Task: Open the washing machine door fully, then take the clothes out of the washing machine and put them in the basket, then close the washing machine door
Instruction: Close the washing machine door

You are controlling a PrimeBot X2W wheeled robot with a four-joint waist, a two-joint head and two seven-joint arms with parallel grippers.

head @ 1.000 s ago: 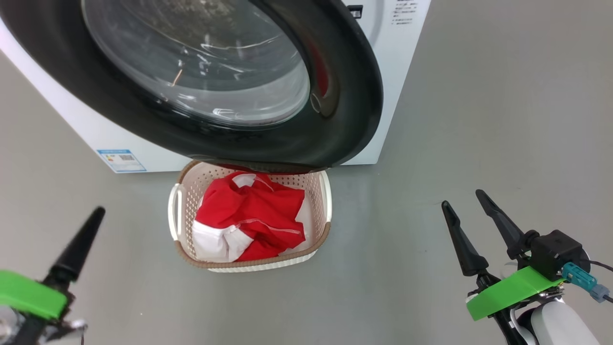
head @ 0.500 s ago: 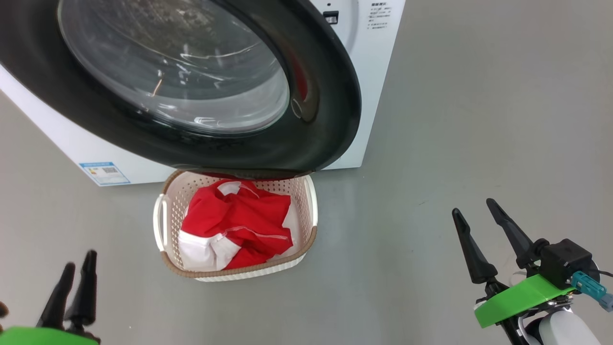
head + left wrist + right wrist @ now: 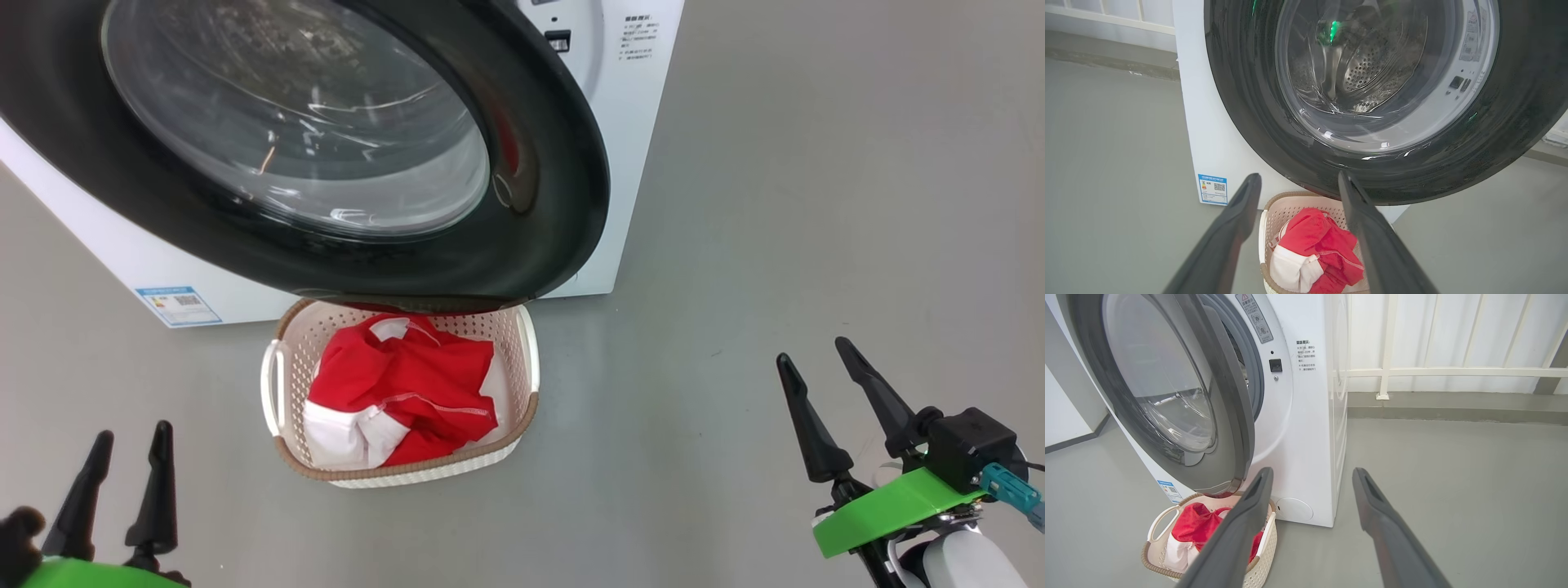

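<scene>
Nearest to us, our left pincer (image 3: pixel 135 433) sits at 7 o'clock in the head view and our right pincer (image 3: pixel 813 349) at 4 o'clock. Both are spread wide and hold nothing. We think they hang low and apart to leave the door room. A bit farther, near the middle, stands the basket (image 3: pixel 408 474) with the red clothes (image 3: pixel 408 384) piled inside. It sits right under the washing machine door (image 3: pixel 563 163), likely so clothes only drop a short way. The door fills 11 to 12 o'clock, its low edge over the basket's far rim, with the white washing machine (image 3: pixel 637 122) behind. Only the shutting seems left. The left wrist view looks through the glass to the steel drum (image 3: pixel 1367 69), and we spot no red there. The right wrist view sees the door side on, standing out from the front, with a white railing (image 3: pixel 1453 371) far behind.
</scene>
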